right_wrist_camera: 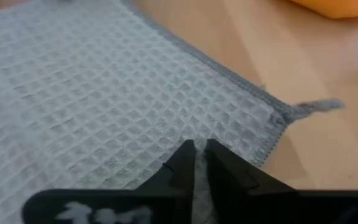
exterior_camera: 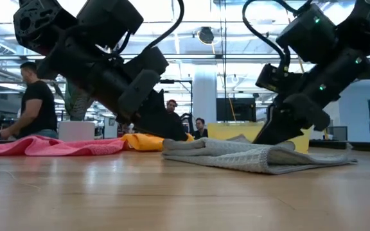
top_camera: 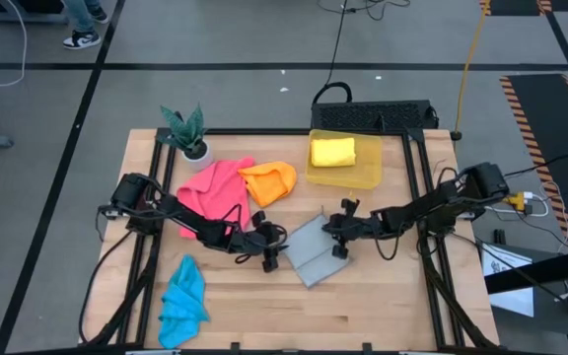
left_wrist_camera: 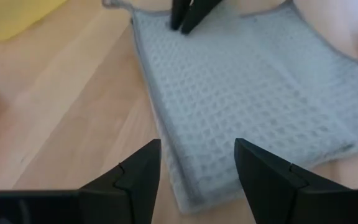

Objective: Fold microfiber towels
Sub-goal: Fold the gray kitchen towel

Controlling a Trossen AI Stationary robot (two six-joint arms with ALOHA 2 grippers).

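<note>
The grey waffle-weave towel (top_camera: 312, 258) lies folded in layers near the middle of the tabletop (top_camera: 363, 316), toward its front edge. The right tool (right_wrist_camera: 199, 155) has its fingers pinched nearly together on the towel's top layer near a hemmed corner with a hanging loop; the left tool (left_wrist_camera: 197, 163) hovers released at the opposite edge, fingers apart. This cloth looks light, limp and grippy, so it should drape and slide only a little; a corner or hem is probably the best hold. Bare wood lies toward the front edge. The pink towel (top_camera: 211, 189) and orange towel (top_camera: 269, 181) crowd the back left, the yellow bin (top_camera: 368, 170) the back, the blue towel (top_camera: 181, 302) the front left corner.
</note>
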